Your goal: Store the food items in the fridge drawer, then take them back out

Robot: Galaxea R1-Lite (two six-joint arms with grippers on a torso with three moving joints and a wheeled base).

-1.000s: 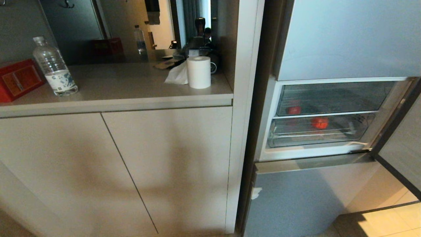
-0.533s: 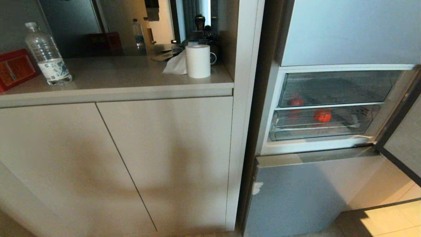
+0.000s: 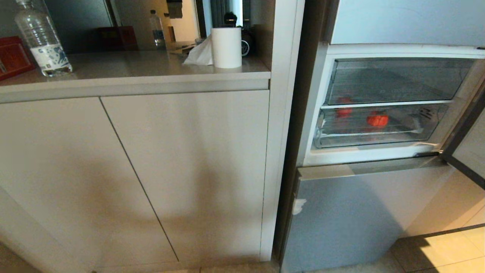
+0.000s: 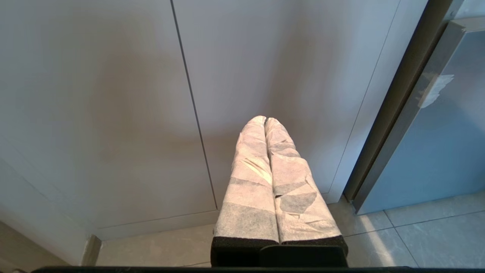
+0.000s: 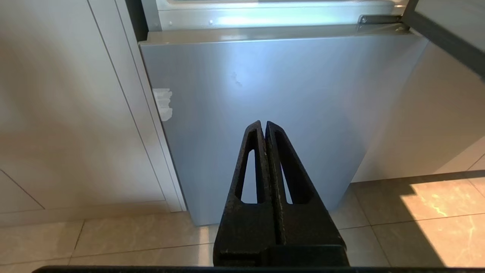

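Head view: at the right of the frame the fridge stands with its middle compartment open, and the fridge drawer [image 3: 373,134] sits pushed in at the bottom of that compartment, its clear front lip facing me. Inside it, right of centre, lies the red pepper-like food item [image 3: 377,120]. A second, fainter red shape [image 3: 344,110] shows further left, at the line where the drawer meets the deeper clear bin [image 3: 390,81] above it; I cannot tell which of the two it lies in. Below the compartment is the silver-blue lower fridge panel [image 3: 341,216]. Left of the fridge, beige cabinet doors [image 3: 151,170] fill the frame under a counter [image 3: 132,81] that carries a water bottle [image 3: 41,40] at upper left, a red box [image 3: 13,57] at the edge beside it, and a white paper roll [image 3: 226,47] near the fridge.

Neither of my arms shows in this view. In the left wrist view my left gripper [image 4: 265,120], fingers wrapped in white padding, is pressed together and empty, pointing at the cabinet doors. In the right wrist view my right gripper [image 5: 263,125], black, is likewise pressed together and empty, pointing at the lower fridge panel just above the tiled floor [image 5: 416,212].
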